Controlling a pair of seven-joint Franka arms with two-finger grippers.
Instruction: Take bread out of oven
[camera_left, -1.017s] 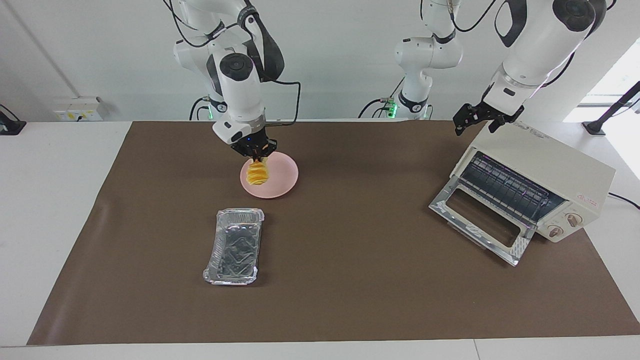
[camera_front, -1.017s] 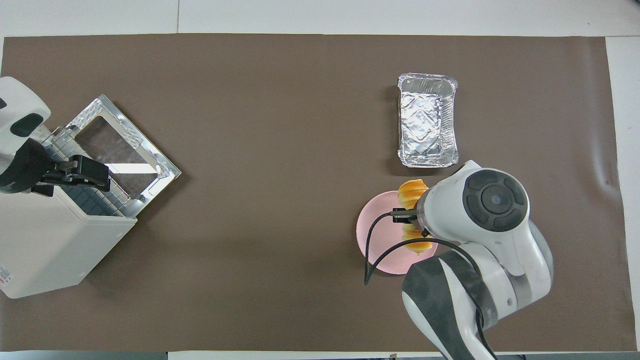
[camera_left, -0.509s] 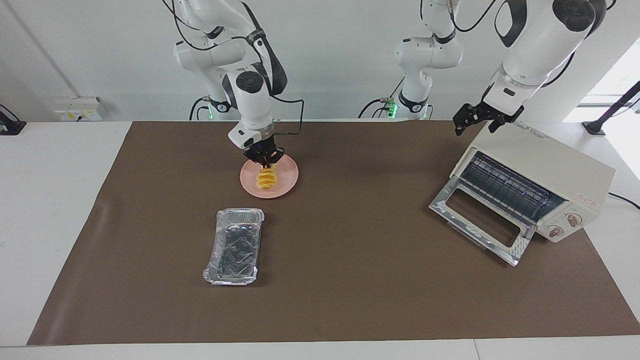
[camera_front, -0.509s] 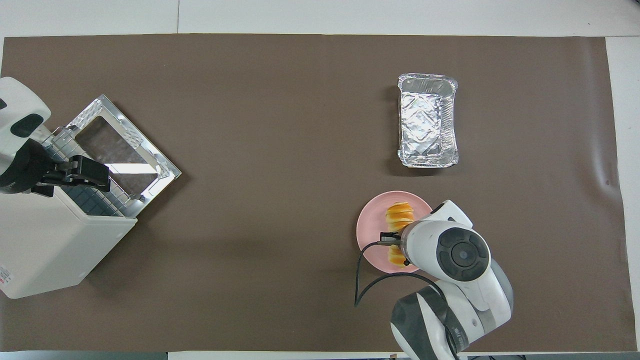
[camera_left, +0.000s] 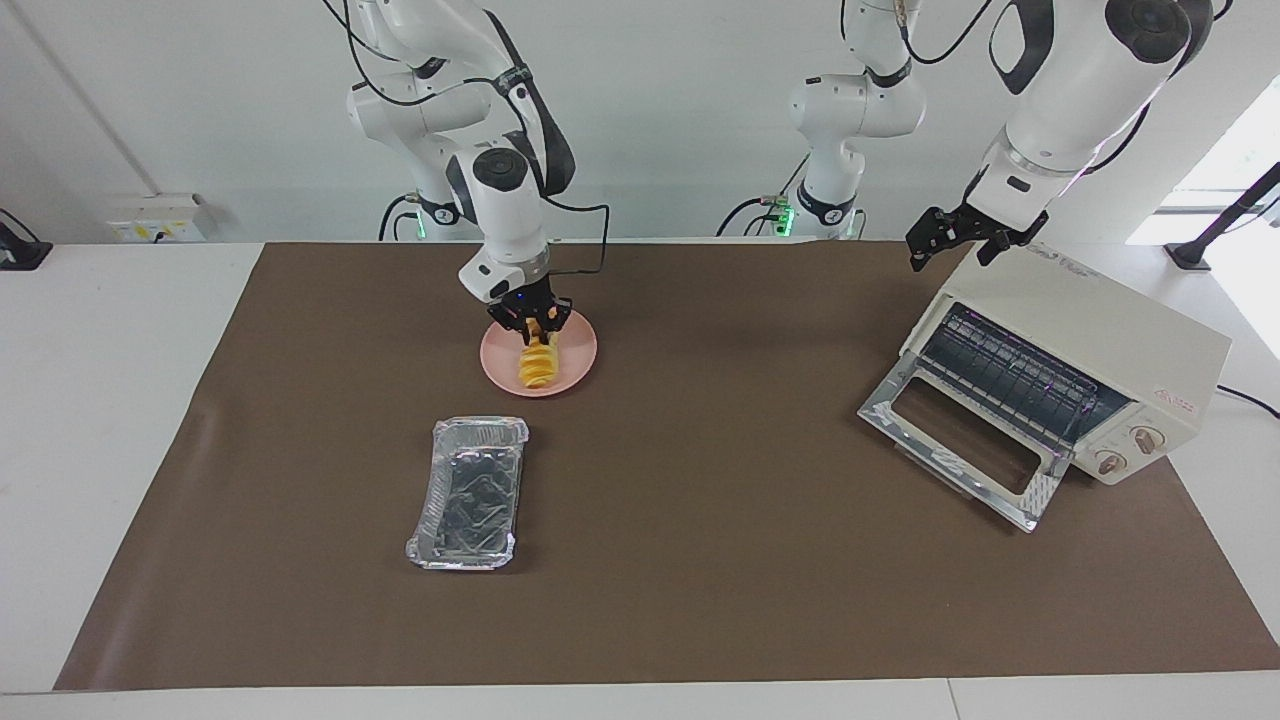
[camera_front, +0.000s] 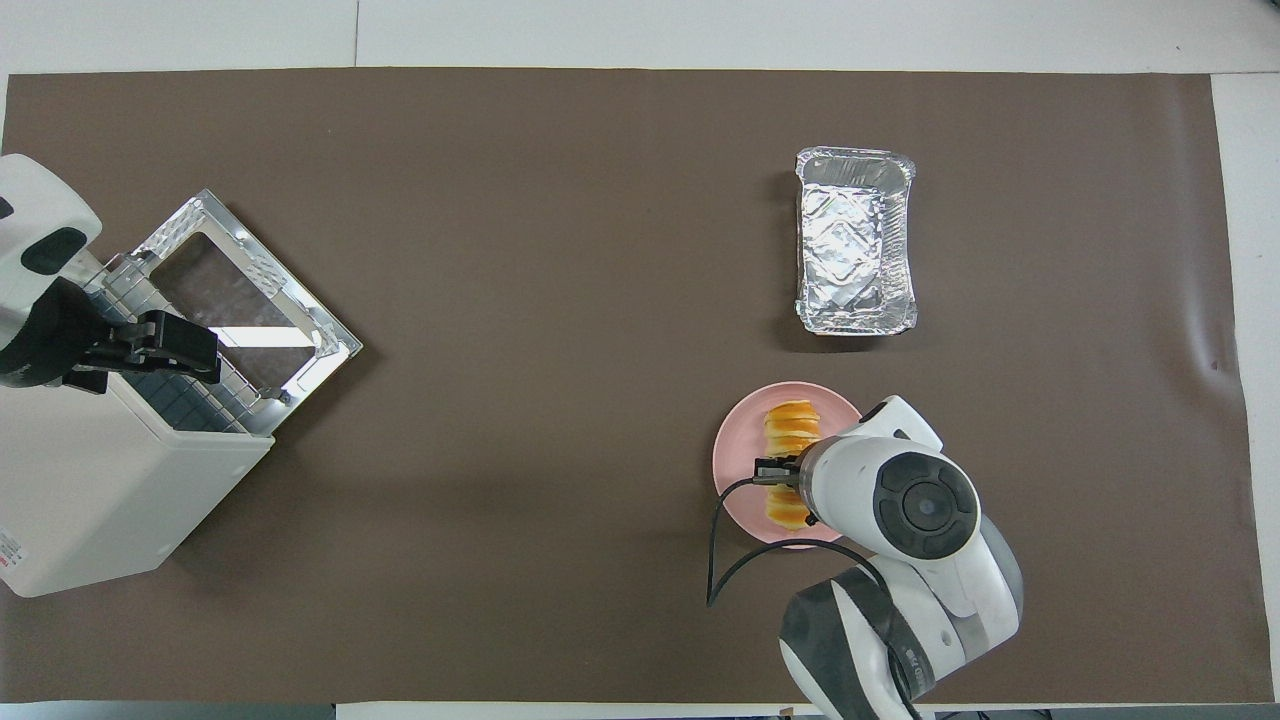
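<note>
Foil tray (camera_left: 467, 492) sits unused on the brown surface (camera_left: 700, 560). Nearer the robots, right end effector (camera_left: 535, 325) is letting go of the bread (camera_left: 537, 366), low on the pink plate (camera_left: 575, 365), prob. to set it down. Oven (camera_left: 1070, 375), door dropped open, rack bare. Left end effector (camera_left: 955, 240) waits over oven w/ fingers spread.

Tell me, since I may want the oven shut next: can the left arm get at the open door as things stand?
Probably yes. The left gripper hangs over the oven, holding nothing, and the dropped door has nothing on it or in front of it.
</note>
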